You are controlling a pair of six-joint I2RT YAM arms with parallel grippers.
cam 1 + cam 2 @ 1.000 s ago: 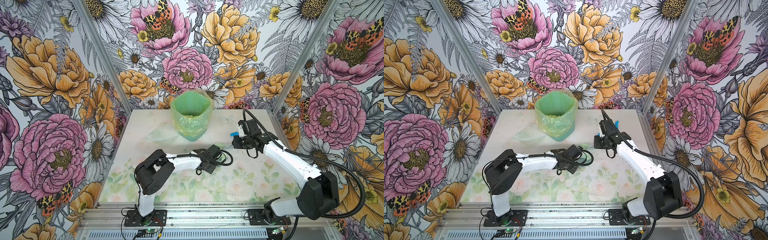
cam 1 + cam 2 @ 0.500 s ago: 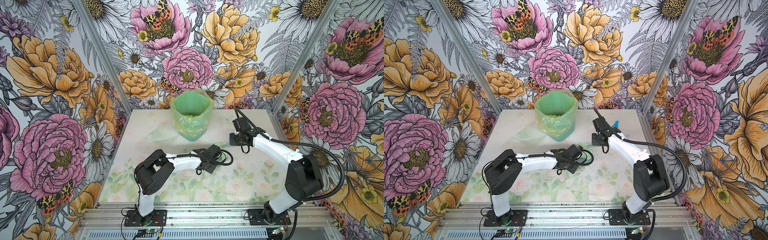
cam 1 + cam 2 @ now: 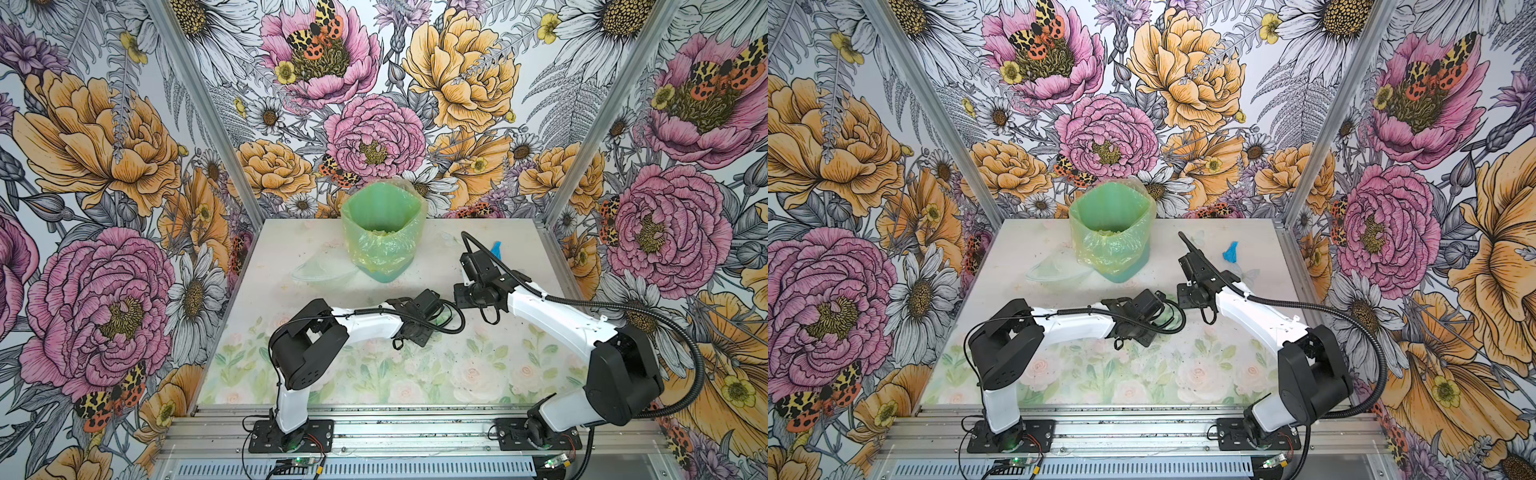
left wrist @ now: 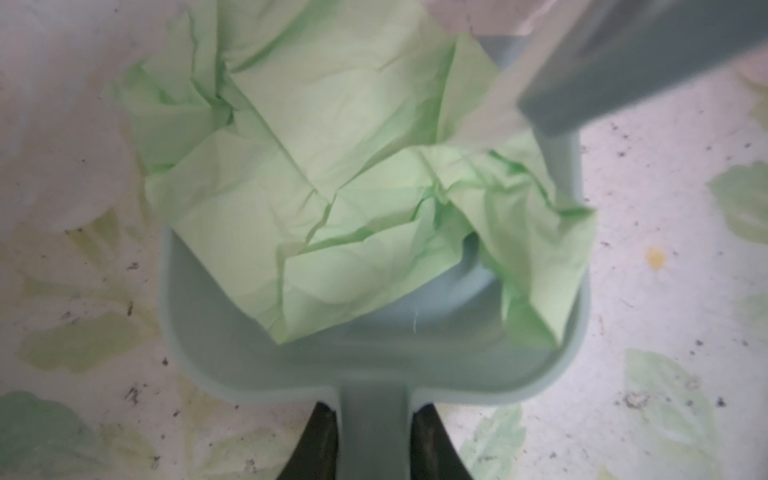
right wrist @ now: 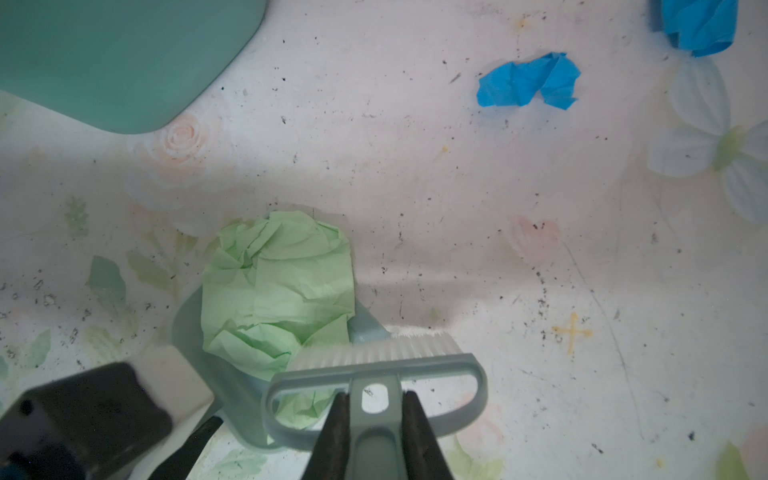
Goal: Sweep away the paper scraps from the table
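left claw (image 4: 372, 432) grips dustpan (image 4: 232, 365) | right claw (image 5: 375, 409) grips brush (image 5: 436, 365) | scrap (image 4: 332, 187) apparently inside

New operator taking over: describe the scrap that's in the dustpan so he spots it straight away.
Start at the green bag-lined bin at the back of the table. In front of it, mid-table, is the grey-blue dustpan, and the crumpled pale green scrap lies in it. It alone is pale green and in the pan; the blue scraps lie loose on the tabletop.

A crumpled pale green scrap (image 5: 274, 291) lies partly in the dustpan (image 4: 249, 365); two crumpled blue scraps (image 5: 528, 81) lie close together on the speckled table (image 5: 415, 187).
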